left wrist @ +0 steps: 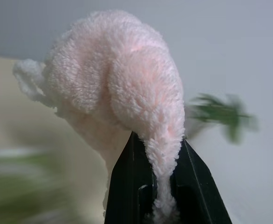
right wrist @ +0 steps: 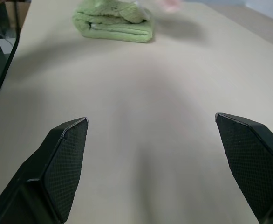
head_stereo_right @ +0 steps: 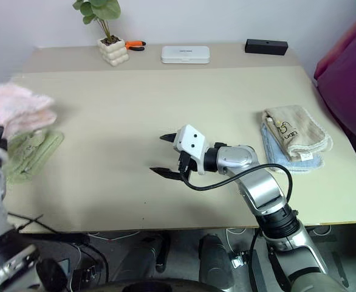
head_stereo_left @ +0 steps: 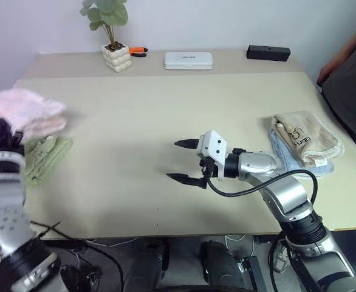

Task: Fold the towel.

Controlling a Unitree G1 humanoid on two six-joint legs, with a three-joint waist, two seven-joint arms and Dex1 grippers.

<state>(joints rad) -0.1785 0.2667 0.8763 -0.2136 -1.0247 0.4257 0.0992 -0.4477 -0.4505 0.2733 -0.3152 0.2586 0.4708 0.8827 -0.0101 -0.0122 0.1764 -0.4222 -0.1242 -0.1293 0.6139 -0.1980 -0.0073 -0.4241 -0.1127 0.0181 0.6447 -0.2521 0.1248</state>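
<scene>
The towel (head_stereo_left: 26,109), pale pink and fluffy, hangs bunched at the table's far left, above a folded light green towel (head_stereo_left: 44,157). My left gripper (left wrist: 160,186) is shut on the pink towel's edge; in the left wrist view the cloth bulges above the two black fingers. In the head views the left gripper (head_stereo_left: 5,135) stands just under the pink bundle. My right gripper (head_stereo_left: 184,161) hovers over the middle of the table, pointing left, open with nothing between its fingers (right wrist: 64,158).
A beige towel with a printed motif (head_stereo_left: 304,137) lies on a blue cloth at the right. At the back stand a potted plant (head_stereo_left: 114,36), an orange tool, a white case (head_stereo_left: 188,60) and a black box (head_stereo_left: 268,53). A person sits at the far right.
</scene>
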